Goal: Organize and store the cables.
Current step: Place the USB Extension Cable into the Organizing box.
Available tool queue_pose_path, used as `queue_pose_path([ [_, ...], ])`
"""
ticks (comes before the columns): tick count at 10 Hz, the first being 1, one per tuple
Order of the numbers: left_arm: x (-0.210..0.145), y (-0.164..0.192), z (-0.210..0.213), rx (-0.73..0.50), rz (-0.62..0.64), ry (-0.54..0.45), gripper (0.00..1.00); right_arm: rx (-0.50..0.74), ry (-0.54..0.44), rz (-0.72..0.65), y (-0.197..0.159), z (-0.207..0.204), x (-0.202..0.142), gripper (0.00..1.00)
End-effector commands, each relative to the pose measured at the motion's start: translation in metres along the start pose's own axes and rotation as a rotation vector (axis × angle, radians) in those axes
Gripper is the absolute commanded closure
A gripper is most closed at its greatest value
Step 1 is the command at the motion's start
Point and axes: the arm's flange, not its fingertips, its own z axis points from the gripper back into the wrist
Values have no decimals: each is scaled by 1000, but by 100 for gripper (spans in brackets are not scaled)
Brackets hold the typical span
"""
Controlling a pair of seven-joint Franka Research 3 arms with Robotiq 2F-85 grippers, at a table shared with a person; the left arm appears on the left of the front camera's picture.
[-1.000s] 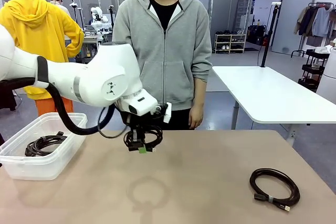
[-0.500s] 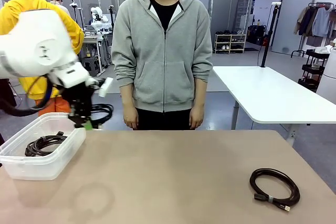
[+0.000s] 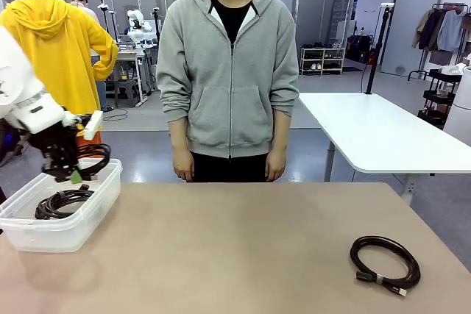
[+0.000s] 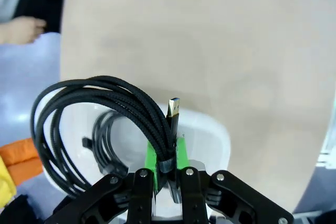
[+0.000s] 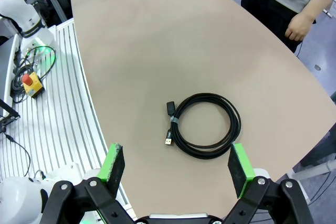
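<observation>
Three cables in play, one stored. Surface carried everything; a person stood at its far edge, arms down, not taking part. Clear bin sat at the surface's left end with one coiled cable lying inside.

Second cable was in my left fingers, which were clamped on the bundled part of the coil. The loop hung off to one side, the plug pointed away from the wrist, and the whole thing was held over the bin, clear of the coil inside.

Third cable lay coiled on the surface at the right, well apart from the bin, with a small tie on it. My right fingers were spread wide and empty, held short of that coil.

My read: one in, one ready to release into the bin, one not yet picked up. Roughly a third done.
</observation>
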Motion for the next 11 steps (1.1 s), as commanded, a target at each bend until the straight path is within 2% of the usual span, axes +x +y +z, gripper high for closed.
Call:
queue_pose_path([
  [1, -31, 12, -7, 5, -8, 6, 84, 3, -11, 16, 0, 1, -1, 0],
  [3, -58, 31, -26, -25, 14, 30, 84, 3, -11, 16, 0, 1, -1, 0],
  [6, -89, 52, -57, -87, 91, 12, 84, 3, -11, 16, 0, 1, -1, 0],
  [9, -95, 49, -79, -153, 99, 3, 84, 3, -11, 16, 0, 1, -1, 0],
  [10, -94, 48, -82, -163, 110, -32, 71, 3, -11, 16, 0, 1, -1, 0],
  [11, -96, 45, -81, -159, 111, -40, 48, 3, -11, 16, 0, 1, -1, 0],
])
